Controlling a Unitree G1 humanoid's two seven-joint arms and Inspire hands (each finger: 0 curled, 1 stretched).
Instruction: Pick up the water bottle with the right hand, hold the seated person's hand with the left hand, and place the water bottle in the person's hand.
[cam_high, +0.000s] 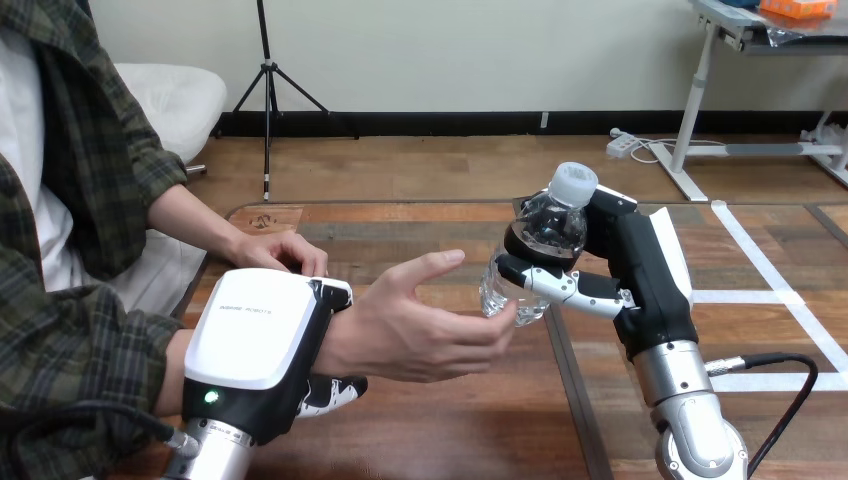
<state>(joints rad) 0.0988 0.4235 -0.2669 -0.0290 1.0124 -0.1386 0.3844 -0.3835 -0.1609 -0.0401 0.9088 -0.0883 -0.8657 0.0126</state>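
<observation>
You're looking at a robotics lab or test space, not a home. The wooden tabletop (450, 430) is marked with strips of white tape (745, 296) laid in straight lines that meet at corners. Over it, a left robot hand (262, 350) and a right robot hand (610, 290) on silver forearms (690, 415) meet a seated person's hand (420, 325), as in a staged trial.
</observation>
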